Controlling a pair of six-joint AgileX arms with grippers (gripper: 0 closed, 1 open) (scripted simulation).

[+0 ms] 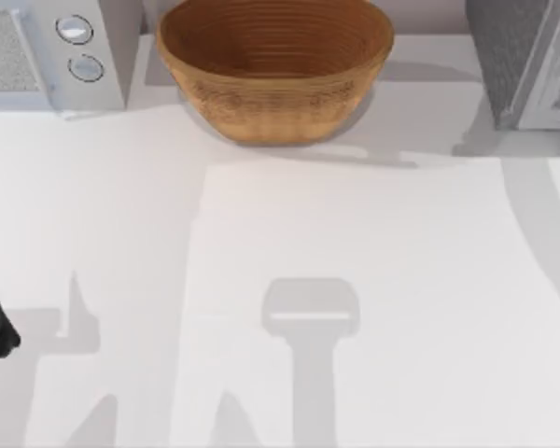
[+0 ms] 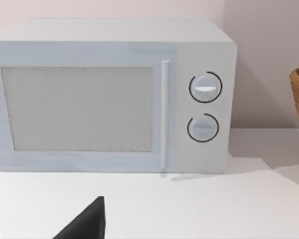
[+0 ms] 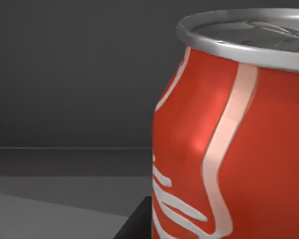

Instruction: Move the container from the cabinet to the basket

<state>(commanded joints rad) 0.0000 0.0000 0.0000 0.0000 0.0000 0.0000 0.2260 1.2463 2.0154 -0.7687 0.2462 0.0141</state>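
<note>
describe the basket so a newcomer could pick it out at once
Look along the back of the white table in the top view. Between the white appliance with two round dials at the left and the dark grey speckled cabinet at the right stands the basket. It alone is round, tan-brown and woven, with ribbed rings inside.

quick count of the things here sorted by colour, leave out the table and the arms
Red: 1, the soda can
Tan-brown: 1, the woven basket
White: 1, the microwave with two dials
Dark grey: 1, the cabinet
Total: 4
</note>
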